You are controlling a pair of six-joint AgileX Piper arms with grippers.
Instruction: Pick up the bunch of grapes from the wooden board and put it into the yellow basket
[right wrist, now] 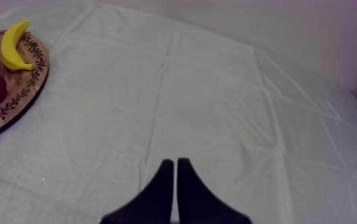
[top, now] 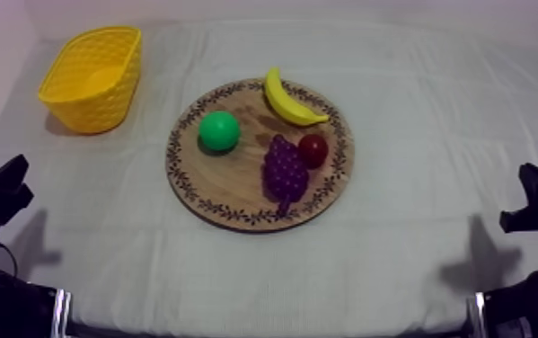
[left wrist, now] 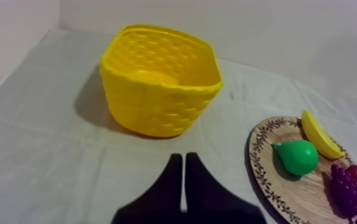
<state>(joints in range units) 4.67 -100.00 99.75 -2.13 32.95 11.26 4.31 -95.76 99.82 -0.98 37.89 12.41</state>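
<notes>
The bunch of grapes [top: 285,171] lies on the right half of the round wooden board [top: 227,193], just beside the small red fruit [top: 313,150]. The pear [top: 219,131] sits on the board's left half and the banana [top: 288,103] on its far rim. The board rests mid-table on the grey-white cloth [top: 416,225], which is creased with fold lines. The yellow basket [top: 101,108] stands at the far left corner, well apart from the board. A pale wall [top: 326,9] rises behind the table. The left gripper [left wrist: 183,158], facing the basket, and the right gripper [right wrist: 174,162], over bare cloth, are both clenched on nothing.
</notes>
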